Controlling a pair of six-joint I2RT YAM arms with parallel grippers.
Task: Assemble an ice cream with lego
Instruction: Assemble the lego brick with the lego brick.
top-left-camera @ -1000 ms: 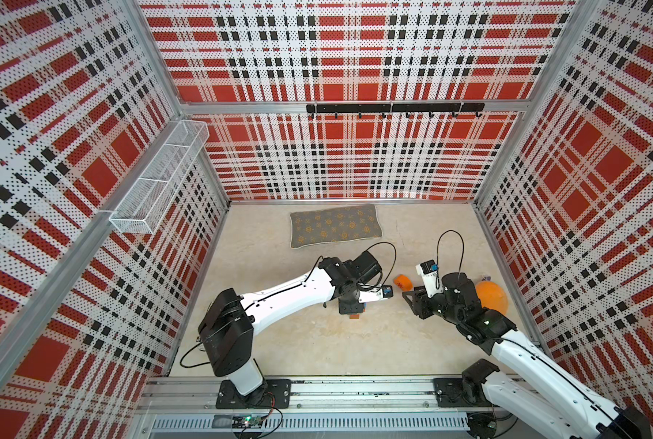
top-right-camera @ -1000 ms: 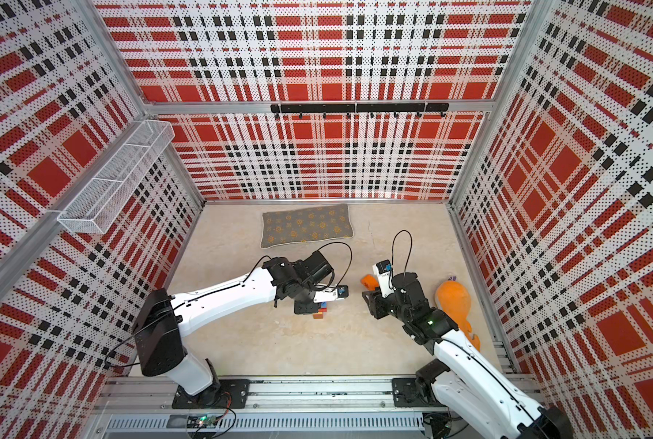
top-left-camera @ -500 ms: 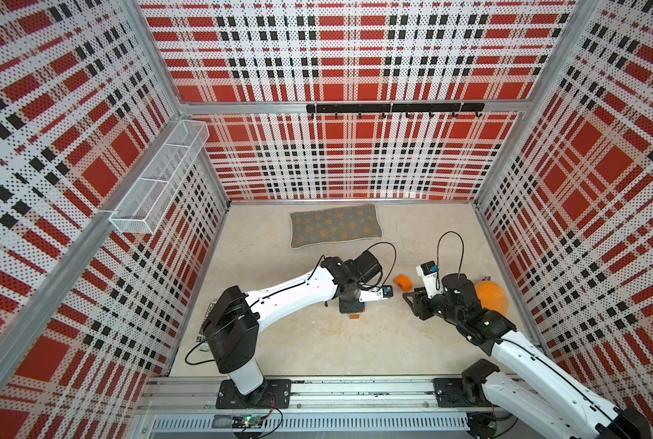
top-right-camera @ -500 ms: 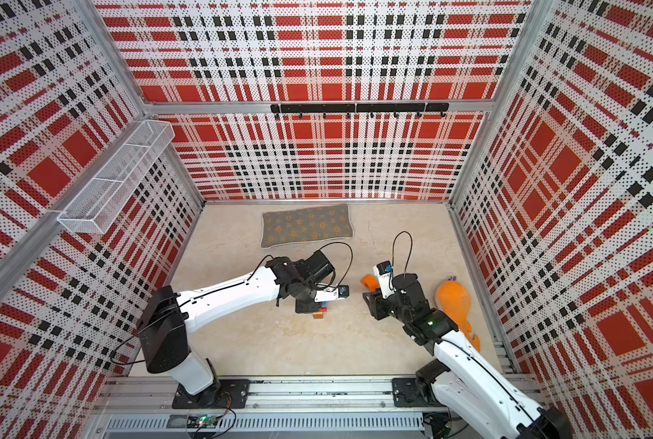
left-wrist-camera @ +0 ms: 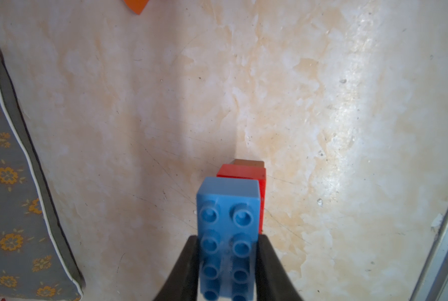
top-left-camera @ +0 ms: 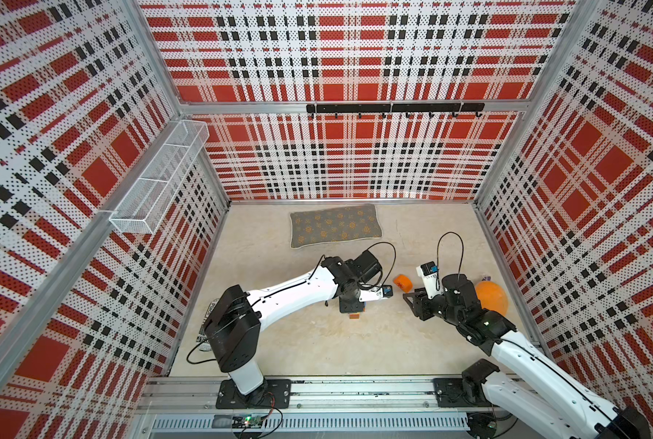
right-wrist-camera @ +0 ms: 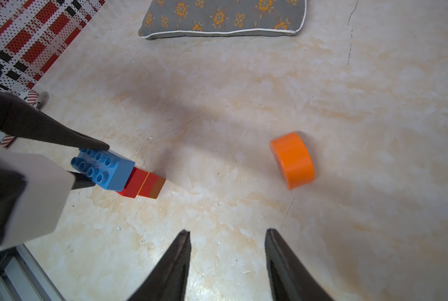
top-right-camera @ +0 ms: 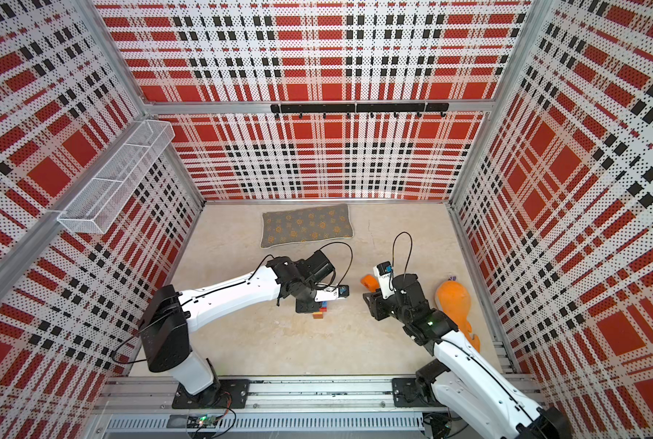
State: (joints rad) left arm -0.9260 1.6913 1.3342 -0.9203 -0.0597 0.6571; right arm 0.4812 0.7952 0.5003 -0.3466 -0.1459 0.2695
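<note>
Two robot arms work over a beige counter, and the left jaws hold a part-built ice cream.

In both top views we see the left arm reaching to mid-counter, with only a scrap of red and brown showing beneath it. The loose orange dome lies between the arms. A big orange round object sits beside the right arm, and a patterned cushion lies at the back. In the left wrist view the left jaws are clenched on the sides of the blue brick. Its studs face the camera, and a red brick and a brown brick extend beyond it toward the counter. In the right wrist view the right jaws stand parted and empty above the counter. The dome lies well apart from them and from the held stack.
</note>
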